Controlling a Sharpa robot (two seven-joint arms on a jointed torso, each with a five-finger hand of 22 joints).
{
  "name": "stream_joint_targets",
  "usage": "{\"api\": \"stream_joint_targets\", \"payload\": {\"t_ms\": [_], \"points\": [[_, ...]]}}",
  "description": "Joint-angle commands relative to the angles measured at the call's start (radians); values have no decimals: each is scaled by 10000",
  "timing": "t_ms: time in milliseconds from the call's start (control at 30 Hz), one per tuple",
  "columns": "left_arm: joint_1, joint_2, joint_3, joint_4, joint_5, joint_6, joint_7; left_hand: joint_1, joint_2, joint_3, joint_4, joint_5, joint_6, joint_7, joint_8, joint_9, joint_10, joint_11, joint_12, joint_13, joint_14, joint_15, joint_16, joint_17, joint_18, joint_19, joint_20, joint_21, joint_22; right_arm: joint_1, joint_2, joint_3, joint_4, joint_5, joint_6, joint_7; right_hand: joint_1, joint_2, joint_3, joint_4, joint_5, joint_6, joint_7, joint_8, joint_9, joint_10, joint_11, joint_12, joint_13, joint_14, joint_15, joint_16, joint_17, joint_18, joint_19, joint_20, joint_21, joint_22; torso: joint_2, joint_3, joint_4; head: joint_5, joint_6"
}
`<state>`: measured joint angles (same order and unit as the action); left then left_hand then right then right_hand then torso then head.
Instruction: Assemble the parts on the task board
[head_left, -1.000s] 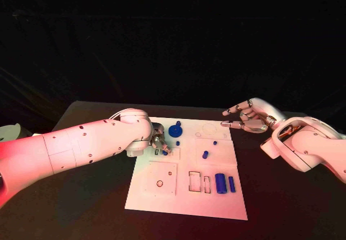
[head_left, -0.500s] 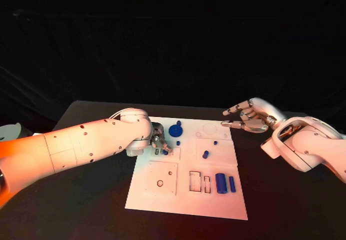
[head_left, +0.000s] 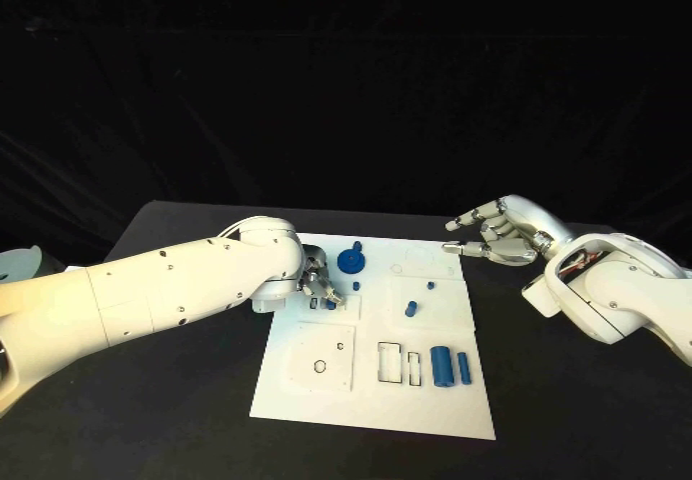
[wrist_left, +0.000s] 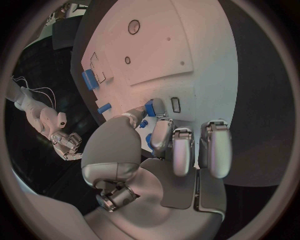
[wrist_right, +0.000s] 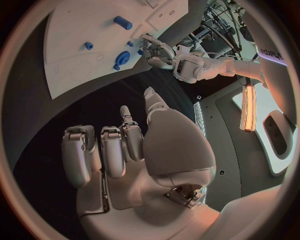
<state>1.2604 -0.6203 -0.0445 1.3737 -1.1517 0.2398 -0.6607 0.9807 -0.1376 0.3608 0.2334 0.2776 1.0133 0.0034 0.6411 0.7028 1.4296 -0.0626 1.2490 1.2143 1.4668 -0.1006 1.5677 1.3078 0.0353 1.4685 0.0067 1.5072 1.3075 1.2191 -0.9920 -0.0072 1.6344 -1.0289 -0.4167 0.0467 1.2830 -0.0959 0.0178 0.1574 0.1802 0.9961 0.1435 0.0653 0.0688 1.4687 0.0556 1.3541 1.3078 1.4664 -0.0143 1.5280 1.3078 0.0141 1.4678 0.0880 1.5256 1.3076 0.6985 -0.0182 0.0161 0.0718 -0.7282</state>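
Here the task board, a white plate, lies mid-table, with the left hand low over its far-left part and the right hand hovering just off the board's far-right corner, fingers loosely curled and apart, holding nothing. In the left wrist view the left hand pinches a small blue part between thumb and finger, close to a small slot. A blue disc stands just right of that hand; two blue cylinders lie near-right. The step looks like seating this part; next it needs aligning and pressing down.
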Motion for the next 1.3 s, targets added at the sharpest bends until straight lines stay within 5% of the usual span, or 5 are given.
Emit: {"api": "stream_joint_targets", "payload": {"t_ms": [33,567,833,1167,1300], "points": [[-118,-32,-69,37,58,447,-114,-120,4,-286,80,-38,74,-21,55,27,60,4,42,-11,1040,-94,31,2630,-122,596,-65,41,1642,-6,-3,2,18,-168,-4,-6,-91,15,-75,6,52,19,-11,31,6,151,5,-31,1510,851,-25,-24,1814,85,505,15,-38,1684,5,4,13,-13,-6],[-69,-368,101,329,31,68,-85,-16,338,-2036,560,-1221,81,-69,175,95,118,-35,94,32,1040,-122,31,2630,-143,642,-98,83,1747,-6,-1,2,-54,-156,-181,-57,-78,2,-115,18,47,-1,-8,22,2,99,7,-157,1444,832,-25,-69,1738,107,454,15,-89,1590,-6,3,9,-33,31],[58,-686,411,585,967,-414,-34,124,360,-2550,556,-1378,-239,26,50,56,-167,40,-342,-428,1040,-106,31,2630,-63,491,-86,-144,1408,-6,10,2,-117,-138,-165,-76,-68,2,-126,19,34,-6,-7,20,1,90,7,-181,1431,827,-25,-83,1716,111,445,15,-98,1574,-1,-1,2,-42,80],[965,-683,615,-326,1907,873,79,982,635,-3401,555,-1519,-1852,810,-1327,-947,-1243,689,-1619,-1872,1040,419,31,2630,149,61,361,-844,460,-9,47,1,-220,-118,-118,-101,-63,6,-134,23,27,-5,-8,21,2,97,7,-164,1439,827,-25,-81,1720,110,446,15,-99,1574,1,5,29,-64,103],[1157,-347,618,-1036,1657,1169,168,867,628,-3853,592,-2304,-1687,824,-1443,-1229,-1258,718,-1600,-1926,1040,448,31,2630,155,66,443,-859,467,-9,83,0,-242,-117,-108,-102,-60,13,-136,26,29,-3,-9,23,3,95,7,-169,1436,826,-25,-84,1716,112,443,15,-102,1569,9,1,-2,-12,178]]}}
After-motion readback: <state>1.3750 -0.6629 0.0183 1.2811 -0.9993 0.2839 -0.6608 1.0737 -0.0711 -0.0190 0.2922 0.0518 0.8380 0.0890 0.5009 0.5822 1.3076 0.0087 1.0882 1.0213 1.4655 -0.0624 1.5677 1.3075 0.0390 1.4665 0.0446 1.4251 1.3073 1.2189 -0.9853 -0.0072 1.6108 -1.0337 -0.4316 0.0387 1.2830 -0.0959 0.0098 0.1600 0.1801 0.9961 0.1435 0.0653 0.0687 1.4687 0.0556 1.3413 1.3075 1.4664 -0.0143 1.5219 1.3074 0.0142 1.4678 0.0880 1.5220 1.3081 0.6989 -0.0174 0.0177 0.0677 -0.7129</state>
